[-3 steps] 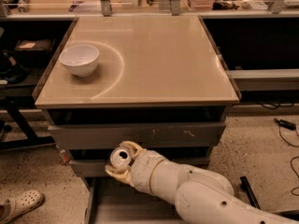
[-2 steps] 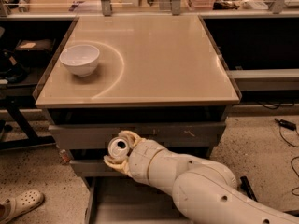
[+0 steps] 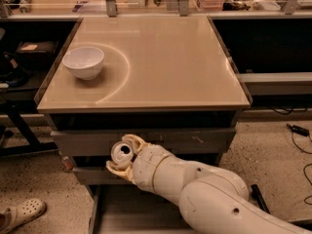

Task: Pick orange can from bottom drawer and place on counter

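Hand clasped round orange can before grey drawer fronts, just beneath counter; white bowl up left.

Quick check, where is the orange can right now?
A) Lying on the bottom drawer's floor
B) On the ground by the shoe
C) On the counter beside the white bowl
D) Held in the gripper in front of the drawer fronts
D: the gripper is clamped on the orange can in front of the drawer fronts, above the bottom drawer and below the counter, which carries only the white bowl.
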### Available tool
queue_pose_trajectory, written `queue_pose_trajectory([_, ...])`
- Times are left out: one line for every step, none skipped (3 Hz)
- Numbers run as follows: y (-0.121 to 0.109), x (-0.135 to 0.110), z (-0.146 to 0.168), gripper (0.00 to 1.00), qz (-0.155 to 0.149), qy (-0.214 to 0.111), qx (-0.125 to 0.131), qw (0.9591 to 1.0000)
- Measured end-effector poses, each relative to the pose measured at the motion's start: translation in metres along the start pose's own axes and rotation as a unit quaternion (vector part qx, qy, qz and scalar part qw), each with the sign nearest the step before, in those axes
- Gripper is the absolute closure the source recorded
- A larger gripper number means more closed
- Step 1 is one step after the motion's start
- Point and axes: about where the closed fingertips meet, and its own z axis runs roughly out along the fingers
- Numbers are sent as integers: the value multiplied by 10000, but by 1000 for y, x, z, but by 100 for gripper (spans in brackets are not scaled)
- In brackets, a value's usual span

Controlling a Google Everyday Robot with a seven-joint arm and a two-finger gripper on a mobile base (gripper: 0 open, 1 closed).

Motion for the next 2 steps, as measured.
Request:
queue_pose_trajectory([-19, -19, -15, 100, -66, -121, 315, 9994])
queue_pose_trajectory([-47, -36, -34, 100, -136, -142, 638, 9978])
